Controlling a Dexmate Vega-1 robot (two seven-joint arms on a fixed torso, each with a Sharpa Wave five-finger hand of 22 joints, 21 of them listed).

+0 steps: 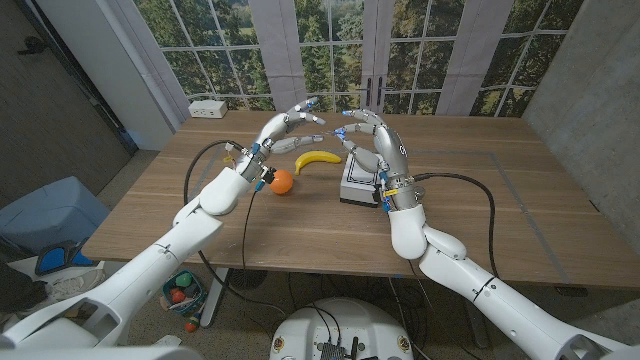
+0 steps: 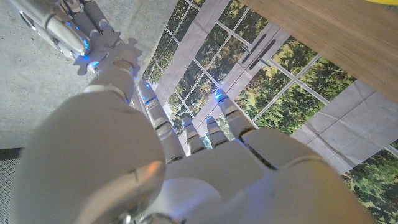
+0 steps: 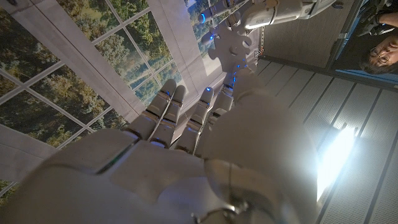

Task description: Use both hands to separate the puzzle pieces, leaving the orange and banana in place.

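Wooden table (image 1: 480, 200) is carrying the fruit in the head view, while both arms are reaching up over its far part. The left hand (image 1: 288, 128) and the right hand (image 1: 378, 148) are facing each other in the air, fingertips almost meeting. The puzzle pieces (image 1: 338, 128) are showing as a small pale bit right between those fingertips, too small here to tell whether they are joined. The banana (image 1: 317, 160) is lying on the wood below the left hand's fingers, and the orange (image 1: 282, 181) is sitting under that hand's wrist. A white box (image 1: 356, 185) is resting beneath the right hand's palm.

Along the left wrist view, the left hand (image 2: 205, 168) is stretching its thumb up to the grey puzzle pieces (image 2: 104, 45), touching their knobbed edge, while its other fingers are lying straight beside it. The right hand (image 2: 62, 28) is pinching the pieces from the far side with its fingertips.

Along the right wrist view, the right hand (image 3: 186, 162) is extending its thumb to the puzzle pieces (image 3: 231, 42), which are standing just past its tip. The left hand (image 3: 273, 12) is reaching for them from the opposite side. A person (image 3: 379, 56) is looking on near the edge.
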